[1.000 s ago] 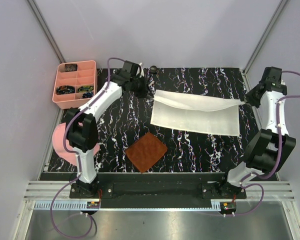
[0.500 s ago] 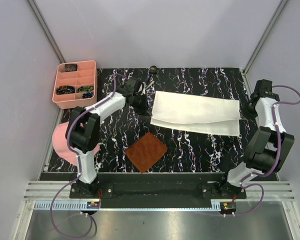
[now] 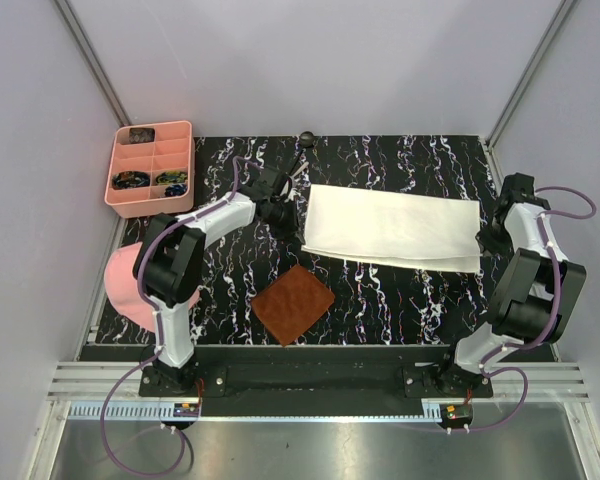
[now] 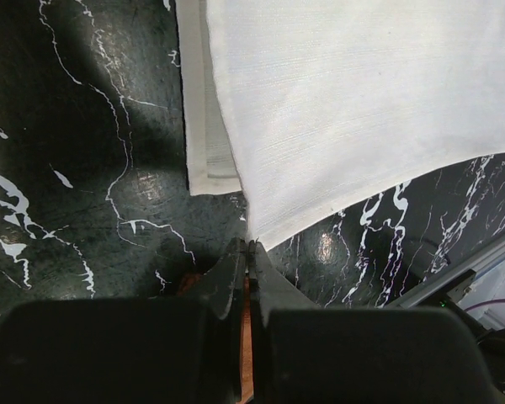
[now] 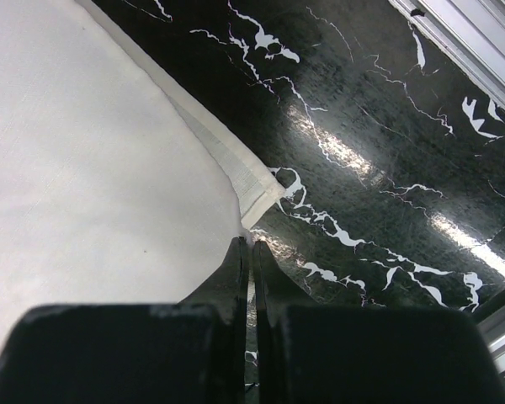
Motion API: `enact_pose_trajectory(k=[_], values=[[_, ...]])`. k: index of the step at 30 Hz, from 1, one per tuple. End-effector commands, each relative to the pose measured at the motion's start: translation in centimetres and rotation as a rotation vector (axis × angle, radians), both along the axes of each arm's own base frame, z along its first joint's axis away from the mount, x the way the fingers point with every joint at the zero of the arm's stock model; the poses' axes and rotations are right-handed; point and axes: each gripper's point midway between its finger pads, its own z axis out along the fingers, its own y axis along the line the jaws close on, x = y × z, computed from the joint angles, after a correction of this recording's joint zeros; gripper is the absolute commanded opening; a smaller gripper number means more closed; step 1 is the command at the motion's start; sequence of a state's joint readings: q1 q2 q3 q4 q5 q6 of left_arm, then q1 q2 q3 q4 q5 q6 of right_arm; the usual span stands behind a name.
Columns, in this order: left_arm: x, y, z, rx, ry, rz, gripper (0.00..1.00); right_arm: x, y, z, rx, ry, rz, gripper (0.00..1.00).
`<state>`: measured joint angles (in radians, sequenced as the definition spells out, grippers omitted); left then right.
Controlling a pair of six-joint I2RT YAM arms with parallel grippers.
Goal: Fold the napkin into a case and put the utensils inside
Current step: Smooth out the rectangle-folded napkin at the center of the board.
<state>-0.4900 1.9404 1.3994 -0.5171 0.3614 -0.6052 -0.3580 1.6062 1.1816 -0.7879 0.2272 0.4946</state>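
One fold looks done: the napkin lies doubled beyond the brown mat, left gripper and right gripper each pinching a top-layer corner. More folding is left; the utensils lie farther beyond the mat, not yet packed.

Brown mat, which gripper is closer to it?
Left. The left gripper sits just beyond the brown mat at the napkin's left end; the right gripper is at its far right end.

Lab test cell, grey walls, aluminium rails
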Motion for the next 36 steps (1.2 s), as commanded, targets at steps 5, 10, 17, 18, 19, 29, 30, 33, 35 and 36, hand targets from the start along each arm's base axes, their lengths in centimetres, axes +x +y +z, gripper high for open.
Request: enact_pose_trajectory(k=[5,10,17,18,19,29,30,33,35,36], values=[[1.8,0.9,-1.0,0.038,-0.045,0.018,0.0,0.2,-0.9,-1.5,-0.034,0.016,-0.012,0.0],[2.2,1.3,-2.0,0.076,-0.041,0.025,0.0,-0.1,-0.6,-3.0,-0.016,0.041,-0.007,0.0],[2.8,1.2,-2.3,0.086,-0.041,0.028,0.0,-0.5,-0.3,-4.3,0.001,0.064,-0.006,0.02],[2.8,1.1,-2.4,0.087,-0.037,0.025,0.0,-0.7,-0.2,-4.5,0.005,0.07,-0.008,0.02],[2.9,1.1,-2.3,0.086,-0.038,0.027,0.0,-0.8,-0.1,-4.5,0.008,0.066,-0.009,0.05],[4.1,2.3,2.1,0.117,-0.168,0.053,0.49,-1.1,-0.1,-0.9,-0.046,-0.041,0.023,0.69],[4.0,2.4,2.3,0.124,-0.17,0.05,0.51,-1.0,-0.2,-0.2,-0.055,-0.062,0.023,0.74],[4.1,2.1,3.8,0.095,-0.19,0.048,0.53,-0.5,-0.5,1.0,-0.077,-0.089,0.044,0.81],[3.8,1.0,4.7,0.051,-0.19,0.029,0.5,0.3,-0.5,1.5,-0.073,-0.118,0.048,0.81],[3.9,0.5,5.0,0.031,-0.199,0.019,0.48,1.0,0.0,1.4,-0.044,-0.139,0.063,0.8]])
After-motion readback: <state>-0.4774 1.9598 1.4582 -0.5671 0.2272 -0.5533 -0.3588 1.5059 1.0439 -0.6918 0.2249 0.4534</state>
